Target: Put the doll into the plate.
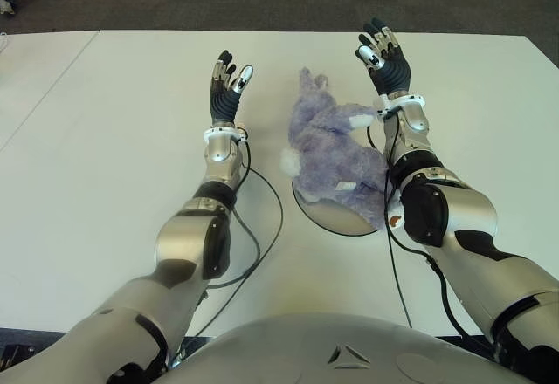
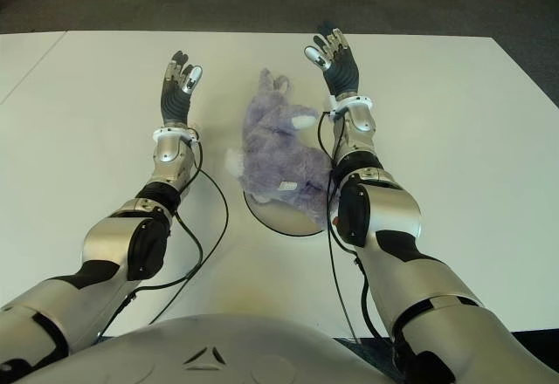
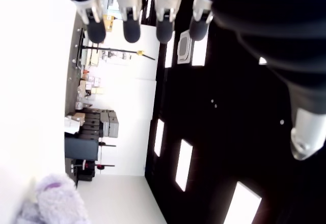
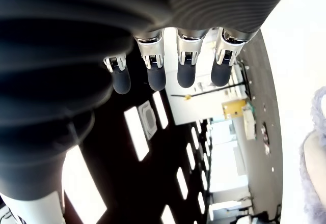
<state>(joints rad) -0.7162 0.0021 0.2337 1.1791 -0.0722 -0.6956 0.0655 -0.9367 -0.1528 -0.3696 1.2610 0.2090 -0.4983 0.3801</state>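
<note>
Two hands are up and empty, one on each side of the purple plush rabbit [image 1: 330,153], which is my landmark for everything here. To the rabbit's left, the left hand [image 1: 227,85] is raised off the white worktop [image 1: 105,140] with its fingers straight and spread, palm turned toward the toy, well apart from it. The rabbit itself lies slumped across the white round plate [image 1: 336,216], its body covering most of the dish so that only the near rim shows; its ears reach past the far edge and its pale tail pokes out on the left side. To the rabbit's right, the right hand [image 1: 382,55] stands near the ears, fingers likewise extended and gripping nothing; its wrist view shows the plush only at the edge.

From where I stand the doll looks to be in the plate, so the step in hand is a clean retreat. I would draw both hands outward and up, away from the fur. The right forearm sits just beside the rabbit's flank, so it should lift before swinging, lest it drag the toy off the rim.
</note>
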